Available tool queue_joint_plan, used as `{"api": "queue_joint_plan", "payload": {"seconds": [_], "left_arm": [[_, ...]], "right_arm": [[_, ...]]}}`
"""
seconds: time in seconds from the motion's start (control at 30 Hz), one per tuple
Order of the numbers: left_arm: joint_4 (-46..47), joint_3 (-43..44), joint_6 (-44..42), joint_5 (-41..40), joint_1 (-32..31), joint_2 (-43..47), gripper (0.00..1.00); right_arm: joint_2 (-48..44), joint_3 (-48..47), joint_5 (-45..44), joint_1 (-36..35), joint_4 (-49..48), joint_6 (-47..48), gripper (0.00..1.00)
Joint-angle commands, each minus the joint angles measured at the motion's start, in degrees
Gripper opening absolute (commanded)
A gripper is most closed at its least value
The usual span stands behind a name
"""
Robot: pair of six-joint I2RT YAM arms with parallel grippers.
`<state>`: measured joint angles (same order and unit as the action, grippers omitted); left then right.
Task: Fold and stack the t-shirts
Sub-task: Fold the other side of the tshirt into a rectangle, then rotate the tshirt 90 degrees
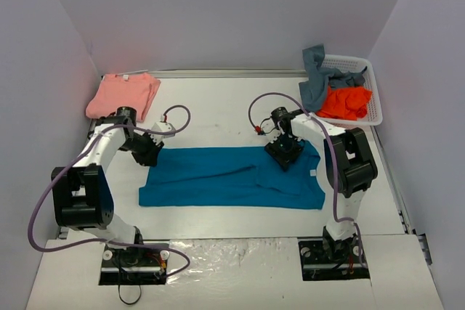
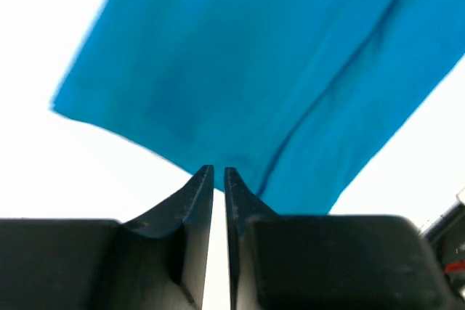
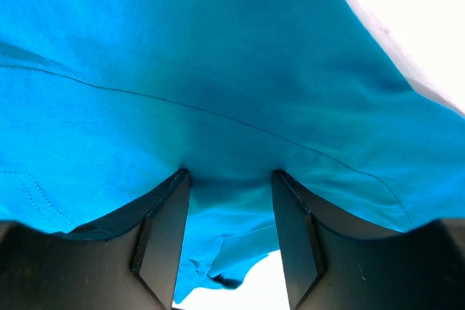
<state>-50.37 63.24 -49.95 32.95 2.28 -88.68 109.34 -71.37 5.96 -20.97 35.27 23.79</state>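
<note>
A teal-blue t-shirt (image 1: 218, 179) lies on the white table as a long band folded lengthwise. At its far left corner my left gripper (image 1: 150, 154) is held low. The left wrist view shows this gripper (image 2: 219, 168) with only a thin slit between its jaws. Bare table shows through the slit, and the tips just reach the shirt's (image 2: 276, 56) edge. My right gripper (image 1: 285, 156) is down on the shirt's far right part. Its jaws (image 3: 229, 173) stand well apart, tips pressed into the cloth (image 3: 218, 56), with loose cloth lying between them. A folded salmon-pink t-shirt (image 1: 123, 94) sits at the far left.
A white lattice basket (image 1: 374, 92) stands at the far right corner. A grey-blue shirt (image 1: 317, 78) hangs over its rim and an orange one (image 1: 347, 103) lies inside. Grey walls close in the table on three sides.
</note>
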Motion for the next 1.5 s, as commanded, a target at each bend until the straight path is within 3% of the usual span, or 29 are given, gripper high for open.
{"api": "queue_joint_plan", "payload": {"seconds": [0.0, 0.07, 0.4, 0.43, 0.57, 0.63, 0.93, 1.13, 1.27, 1.47], "left_arm": [[2.6, 3.6, 5.8, -0.8, -0.9, 1.0, 0.08], [2.6, 5.1, 6.4, -1.6, -1.7, -1.6, 0.03], [7.7, 4.4, 9.6, -5.8, -8.6, -7.2, 0.02], [8.2, 4.3, 10.0, -6.0, -9.0, -7.4, 0.03], [9.7, 4.8, 10.4, -8.0, -10.5, -10.5, 0.02], [10.0, 5.0, 10.5, -8.5, -10.6, -11.9, 0.02], [12.1, 3.1, 10.4, -11.4, -11.8, -14.3, 0.02], [13.2, 1.4, 10.4, -13.3, -11.9, -15.1, 0.02], [14.9, -0.3, 11.0, -14.2, -12.0, -15.6, 0.02], [15.1, -0.7, 13.1, -15.0, -12.6, -16.0, 0.02]], "right_arm": [[-2.3, 1.6, -2.0, 1.2, 1.9, 0.6, 0.45], [-4.2, 1.7, -2.2, 1.2, 2.3, 0.6, 0.45], [-10.0, 4.4, -1.9, 1.8, 3.3, 1.1, 0.41], [-10.3, 4.7, -1.5, 1.9, 3.4, 1.2, 0.38], [-10.3, 5.5, -2.1, 2.1, 3.8, 1.4, 0.08], [-9.6, 6.2, -2.4, 2.2, 4.0, 1.7, 0.0], [-3.3, 5.7, -0.7, 2.7, 3.7, 2.6, 0.0], [4.7, -0.9, -0.7, 3.7, 3.8, 3.5, 0.0], [10.8, -8.9, -1.0, 5.2, 3.9, 3.5, 0.0], [21.6, -28.0, 1.5, 7.3, 4.4, 1.4, 0.0]]}}
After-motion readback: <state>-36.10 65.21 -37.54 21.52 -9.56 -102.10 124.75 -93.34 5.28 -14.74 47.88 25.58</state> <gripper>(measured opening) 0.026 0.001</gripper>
